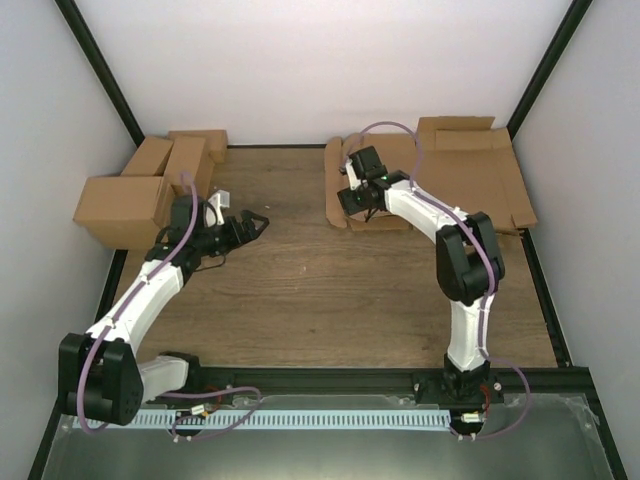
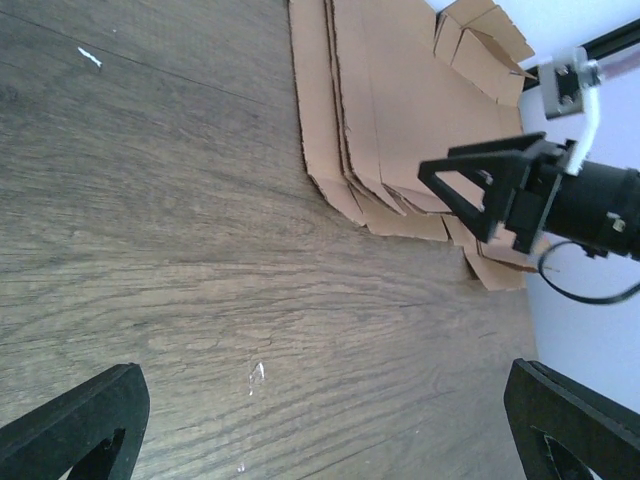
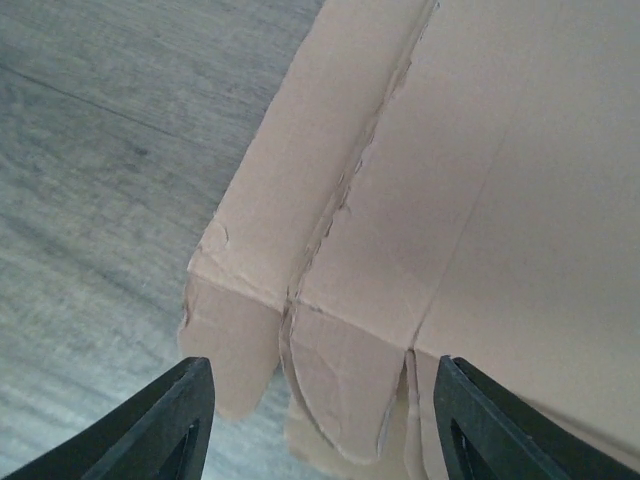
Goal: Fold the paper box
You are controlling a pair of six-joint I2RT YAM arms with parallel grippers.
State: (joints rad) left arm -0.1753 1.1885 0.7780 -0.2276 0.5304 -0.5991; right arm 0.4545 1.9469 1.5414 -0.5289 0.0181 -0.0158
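The right end effector [image 3: 315,378] stands released, its fingers straddling the tabbed flap edge of the paper box [image 3: 480,200]. That box is the top sheet at the lower left corner of the pile [image 1: 460,165], in the upper right of the overhead view. Both wrist views show two staggered sheet edges there. The left end effector [image 1: 250,222] gapes wide over bare surface [image 1: 320,290], with open room between the two. Only the overhead view shows the cartons [image 1: 130,195] at upper left, about four.

Top camera high over the six o'clock edge, looking down on the whole table [image 1: 300,290], left wrist camera low, facing the cardboard pile [image 2: 390,110] at one o'clock, right wrist camera close above the same pile
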